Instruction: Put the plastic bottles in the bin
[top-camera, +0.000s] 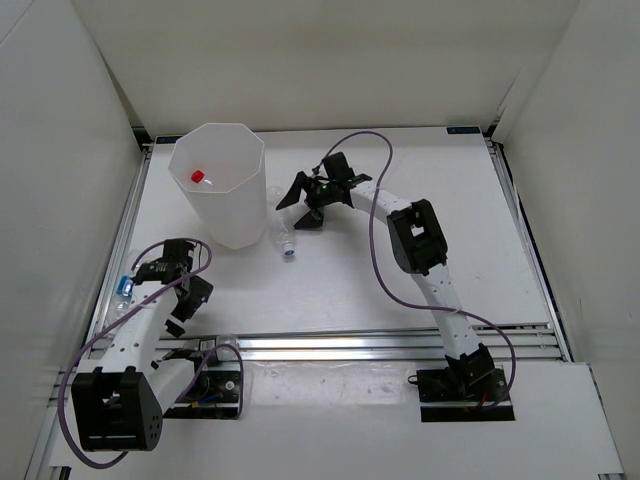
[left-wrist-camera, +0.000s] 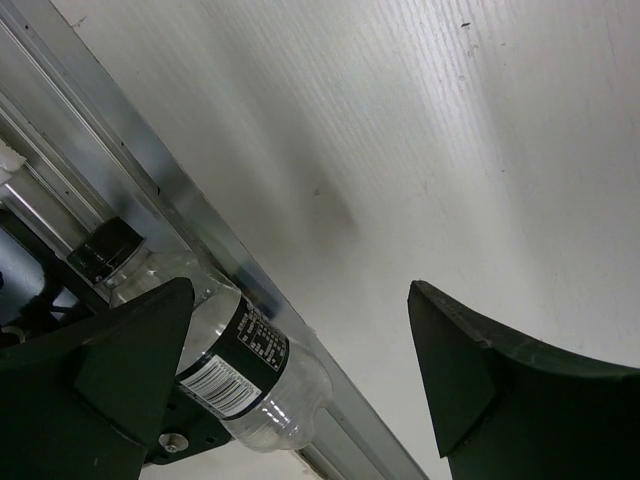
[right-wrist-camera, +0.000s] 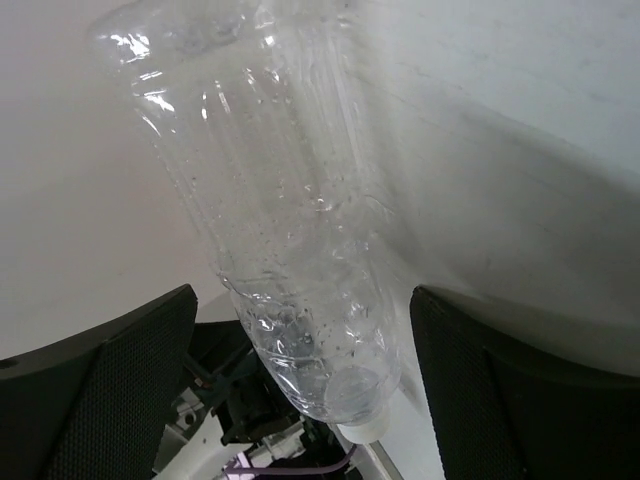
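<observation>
The white faceted bin (top-camera: 235, 215) stands at the back left, with the red-capped bottle (top-camera: 198, 177) inside it. The unlabelled clear bottle (top-camera: 283, 232) lies on the table right of the bin. In the right wrist view it (right-wrist-camera: 290, 230) lies between my fingers, untouched. My right gripper (top-camera: 305, 203) (right-wrist-camera: 300, 390) is open around it. The blue-labelled bottle (top-camera: 124, 288) lies at the left edge. The black-capped, dark-labelled bottle (left-wrist-camera: 225, 365) lies along the front rail beside my left finger (left-wrist-camera: 110, 370). My left gripper (top-camera: 185, 300) (left-wrist-camera: 300, 380) is open and empty.
Aluminium rails (top-camera: 380, 345) run across the front and down the left side (top-camera: 125, 230). White walls enclose the table on three sides. A purple cable (top-camera: 375, 250) loops from the right arm over the table.
</observation>
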